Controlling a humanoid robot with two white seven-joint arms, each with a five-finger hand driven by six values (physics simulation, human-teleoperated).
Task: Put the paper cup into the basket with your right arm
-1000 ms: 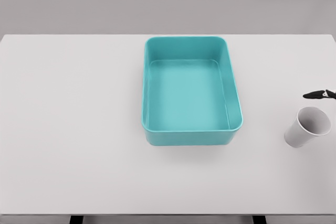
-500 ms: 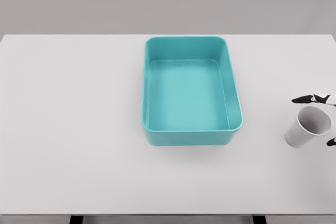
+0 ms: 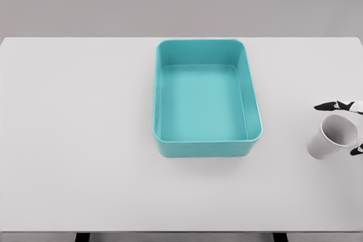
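Note:
A white paper cup [image 3: 326, 143] stands upright on the white table near the right edge, its open mouth facing up. My right hand [image 3: 337, 129] comes in from the right edge; only black fingertips show. One fingertip [image 3: 328, 106] sits just above the cup's rim, and another fingertip [image 3: 357, 151] is just below the rim at the frame edge. The fingers are spread on either side of the mouth, and no firm grasp shows. The teal rectangular basket [image 3: 161, 100] stands empty at the table's middle, well left of the cup. My left arm is out of view.
The white table [image 3: 79, 140] spans the whole view, with its front edge along the bottom of the frame. Bare surface separates the basket's right wall from the cup.
The upper fingertip has moved left over the cup's rim, and a second fingertip has appeared below the rim. The cup and basket have stayed in place.

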